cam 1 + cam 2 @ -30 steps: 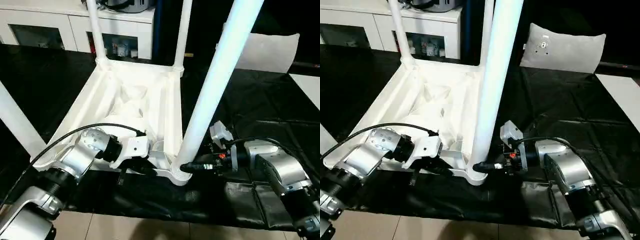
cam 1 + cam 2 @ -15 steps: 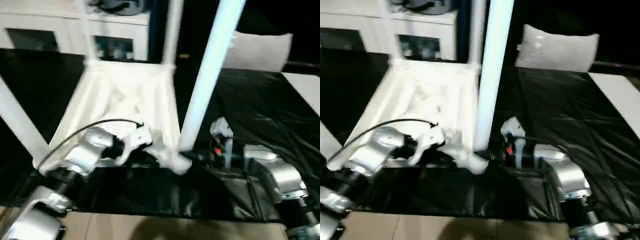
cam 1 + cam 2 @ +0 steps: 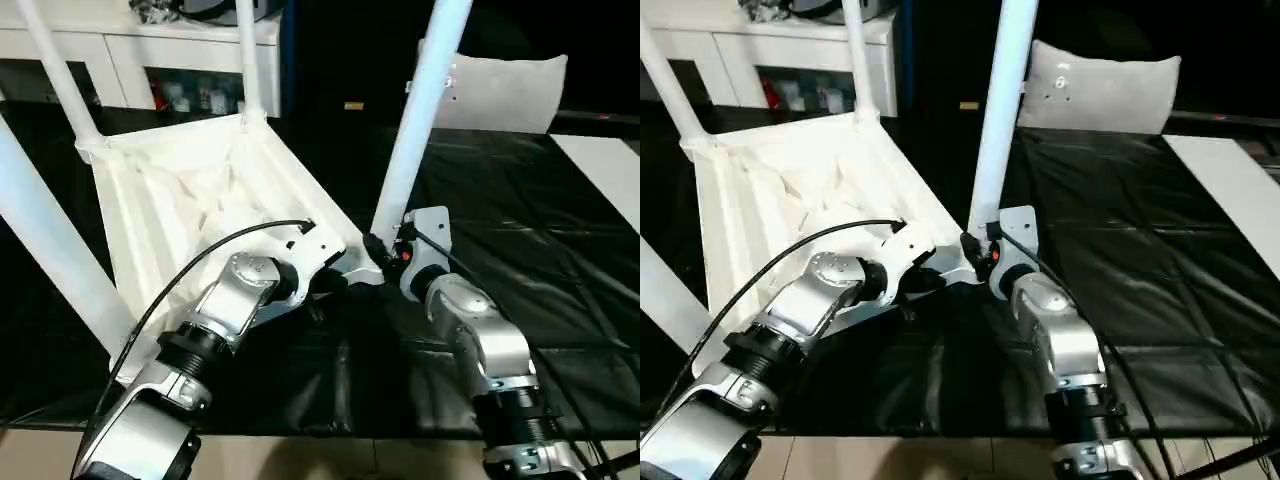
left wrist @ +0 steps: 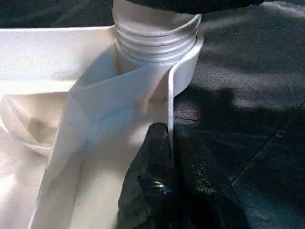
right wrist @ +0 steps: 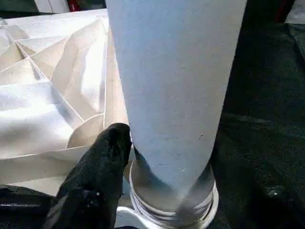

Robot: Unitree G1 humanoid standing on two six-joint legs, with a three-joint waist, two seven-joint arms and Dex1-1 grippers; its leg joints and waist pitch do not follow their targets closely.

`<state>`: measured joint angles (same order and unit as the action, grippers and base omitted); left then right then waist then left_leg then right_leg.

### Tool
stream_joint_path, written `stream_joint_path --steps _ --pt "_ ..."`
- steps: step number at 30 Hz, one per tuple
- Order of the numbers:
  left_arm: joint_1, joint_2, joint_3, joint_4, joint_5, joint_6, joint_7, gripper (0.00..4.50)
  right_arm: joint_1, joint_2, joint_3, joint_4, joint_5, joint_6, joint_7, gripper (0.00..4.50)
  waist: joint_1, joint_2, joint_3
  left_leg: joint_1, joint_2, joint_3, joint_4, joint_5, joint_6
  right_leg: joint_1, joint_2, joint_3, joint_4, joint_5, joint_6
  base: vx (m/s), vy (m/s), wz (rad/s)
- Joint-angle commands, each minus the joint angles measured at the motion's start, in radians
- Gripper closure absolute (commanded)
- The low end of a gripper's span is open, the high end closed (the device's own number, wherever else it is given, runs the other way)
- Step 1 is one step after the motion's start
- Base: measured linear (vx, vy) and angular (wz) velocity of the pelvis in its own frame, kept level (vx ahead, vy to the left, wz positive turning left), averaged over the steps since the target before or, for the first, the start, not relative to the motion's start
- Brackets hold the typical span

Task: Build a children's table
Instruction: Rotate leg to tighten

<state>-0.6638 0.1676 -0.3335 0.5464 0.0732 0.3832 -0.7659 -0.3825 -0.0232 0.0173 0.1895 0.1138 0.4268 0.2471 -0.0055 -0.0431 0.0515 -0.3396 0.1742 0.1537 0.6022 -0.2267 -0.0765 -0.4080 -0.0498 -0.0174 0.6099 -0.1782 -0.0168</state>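
Top (image 3: 190, 190): upside down, ribbed underside up, centre-left of frame on black sheet (image 3: 520, 220).
Legs: four upright in corner sockets; nearest leg (image 3: 415, 120) at centre.
Left fingers (image 4: 157, 176): closed, pinching top's rim beside near socket (image 4: 157, 43).
Right fingers (image 5: 102, 167): half open around nearest leg's base.
Cushion (image 3: 505, 92): upper right.
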Motion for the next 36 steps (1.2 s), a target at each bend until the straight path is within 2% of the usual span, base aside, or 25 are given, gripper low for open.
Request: stream_joint_path --steps 1,2,3,4,7,9,10,11,13,15,17,19,22,23,25,26,29,32,36 --pt "-0.004 -0.013 -0.016 -0.037 -0.02 -0.059 -0.022 4.5 0.02 0.007 0.046 -0.028 0.023 0.001 0.049 1.52 0.006 0.005 -0.059 -0.014 0.034 -0.002 -0.07 -0.08 0.041 0.064 -0.07 0.04 -0.071 -0.136 -0.223 0.0 0.0 0.0" --pt "0.004 0.005 -0.017 -0.035 -0.016 -0.083 -0.031 4.5 0.03 -0.026 0.057 -0.043 0.015 -0.028 0.075 1.44 0.008 0.001 -0.058 -0.013 0.035 -0.002 -0.071 -0.099 0.038 0.063 -0.07 0.039 -0.074 -0.169 -0.217 0.0 0.0 0.0" --pt "0.004 0.005 -0.017 -0.035 -0.016 -0.083 -0.031 4.5 0.03 -0.026 0.057 -0.043 0.015 -0.028 0.075 1.44 0.01 0.002 -0.058 -0.013 0.036 -0.003 -0.071 -0.102 0.037 0.065 -0.071 0.04 -0.075 -0.179 -0.212 0.0 0.0 0.0" --pt "0.012 0.023 -0.018 -0.024 -0.009 -0.114 -0.043 4.5 0.046 -0.061 0.059 -0.057 0.018 -0.055 0.12 1.34 0.01 0.004 -0.056 -0.013 0.036 -0.002 -0.071 -0.109 0.035 0.062 -0.071 0.041 -0.076 -0.194 -0.208 0.0 0.0 0.0" --pt "0.027 0.06 -0.022 -0.002 -0.006 -0.18 -0.097 4.5 0.073 -0.116 0.034 -0.084 0.058 -0.064 0.218 1.06 0.013 0.002 -0.053 -0.016 0.037 -0.002 -0.072 -0.122 0.045 0.063 -0.071 0.041 -0.08 -0.228 -0.193 0.0 0.0 0.0" --pt "0.038 0.089 -0.029 -0.002 -0.011 -0.219 -0.155 4.5 0.086 -0.171 0.036 -0.099 0.078 -0.056 0.303 0.99 0.014 0.002 -0.053 -0.016 0.038 -0.003 -0.072 -0.118 0.052 0.063 -0.072 0.041 -0.078 -0.225 -0.191 0.0 0.0 0.0" --pt "0.041 0.098 -0.032 -0.002 -0.012 -0.231 -0.174 4.5 0.09 -0.189 0.037 -0.105 0.086 -0.051 0.332 0.79 0.013 0.002 -0.053 -0.015 0.039 -0.002 -0.072 -0.125 0.054 0.062 -0.072 0.041 -0.079 -0.234 -0.192 0.0 0.0 0.0" --pt "0.05 0.136 -0.054 -0.007 -0.015 -0.28 -0.255 4.5 0.094 -0.249 0.039 -0.117 0.118 -0.048 0.44 0.69 0.013 -0.002 -0.052 -0.014 0.038 -0.002 -0.072 -0.133 0.056 0.06 -0.071 0.04 -0.082 -0.255 -0.19 0.0 0.0 0.0" --pt "0.056 0.169 -0.075 -0.011 -0.02 -0.321 -0.324 4.5 0.091 -0.296 0.048 -0.116 0.134 -0.066 0.517 0.63 0.017 0.001 -0.052 -0.014 0.041 -0.002 -0.072 -0.132 0.063 0.059 -0.074 0.042 -0.081 -0.26 -0.188 0.0 0.0 0.0" --pt "0.059 0.182 -0.083 -0.013 -0.027 -0.342 -0.361 4.5 0.088 -0.318 0.054 -0.11 0.133 -0.086 0.547 0.57 0.017 0.001 -0.053 -0.013 0.042 -0.002 -0.071 -0.133 0.062 0.057 -0.075 0.041 -0.079 -0.255 -0.196 0.0 0.0 0.0" --pt "0.058 0.21 -0.097 -0.012 -0.041 -0.384 -0.444 4.5 0.082 -0.379 0.075 -0.102 0.155 -0.119 0.682 0.57 0.02 -0.001 -0.053 -0.011 0.046 -0.001 -0.071 -0.133 0.065 0.054 -0.076 0.04 -0.077 -0.248 -0.207 0.0 0.0 0.0" --pt "0.056 0.218 -0.099 -0.009 -0.041 -0.393 -0.466 4.5 0.083 -0.398 0.083 -0.103 0.166 -0.122 0.727 0.57 0.027 0.001 -0.054 -0.009 0.047 0.001 -0.07 -0.118 0.069 0.053 -0.076 0.04 -0.074 -0.216 -0.218 0.0 0.0 0.0" --pt "0.043 0.247 -0.118 0.009 -0.039 -0.456 -0.565 4.5 0.078 -0.47 0.124 -0.102 0.213 -0.098 0.913 0.57 0.04 0.0 -0.056 -0.007 0.048 0.002 -0.069 -0.098 0.091 0.056 -0.077 0.038 -0.068 -0.161 -0.24 0.0 0.0 0.0" --pt "0.042 0.25 -0.12 0.011 -0.041 -0.466 -0.578 4.5 0.077 -0.477 0.129 -0.099 0.217 -0.098 0.93 0.84 0.042 0.0 -0.057 -0.009 0.049 0.002 -0.069 -0.089 0.094 0.058 -0.078 0.038 -0.066 -0.148 -0.245 0.0 0.0 0.0" --pt "0.039 0.257 -0.126 0.009 -0.049 -0.48 -0.612 4.5 0.07 -0.488 0.138 -0.088 0.222 -0.099 0.966 0.92 0.043 -0.002 -0.057 -0.009 0.049 0.002 -0.069 -0.088 0.092 0.058 -0.08 0.037 -0.065 -0.146 -0.25 0.0 0.0 0.0" --pt "0.035 0.263 -0.134 0.007 -0.056 -0.497 -0.651 4.5 0.06 -0.499 0.148 -0.07 0.227 -0.096 1.01 0.92 0.044 -0.007 -0.057 -0.009 0.048 0.002 -0.069 -0.094 0.089 0.058 -0.08 0.035 -0.066 -0.166 -0.249 0.0 0.0 0.0" --pt "0.031 0.273 -0.145 0.004 -0.057 -0.511 -0.688 4.5 0.047 -0.503 0.159 -0.043 0.22 -0.118 1.04 1.27 0.047 -0.004 -0.056 -0.007 0.05 0.003 -0.069 -0.101 0.079 0.055 -0.082 0.036 -0.068 -0.201 -0.243 0.0 0.0 0.0" --pt "0.022 0.277 -0.158 0.018 -0.045 -0.55 -0.729 4.5 0.027 -0.506 0.182 -0.011 0.218 -0.135 1.082 1.29 0.052 -0.005 -0.058 -0.007 0.051 0.004 -0.069 -0.081 0.079 0.055 -0.081 0.033 -0.064 -0.168 -0.252 0.0 0.0 0.0" --pt "0.017 0.271 -0.16 0.026 -0.043 -0.562 -0.738 4.5 0.017 -0.5 0.192 -0.006 0.221 -0.127 1.099 1.76 0.059 -0.006 -0.06 -0.006 0.052 0.006 -0.066 -0.063 0.085 0.057 -0.082 0.032 -0.059 -0.131 -0.259 0.0 0.0 0.0"
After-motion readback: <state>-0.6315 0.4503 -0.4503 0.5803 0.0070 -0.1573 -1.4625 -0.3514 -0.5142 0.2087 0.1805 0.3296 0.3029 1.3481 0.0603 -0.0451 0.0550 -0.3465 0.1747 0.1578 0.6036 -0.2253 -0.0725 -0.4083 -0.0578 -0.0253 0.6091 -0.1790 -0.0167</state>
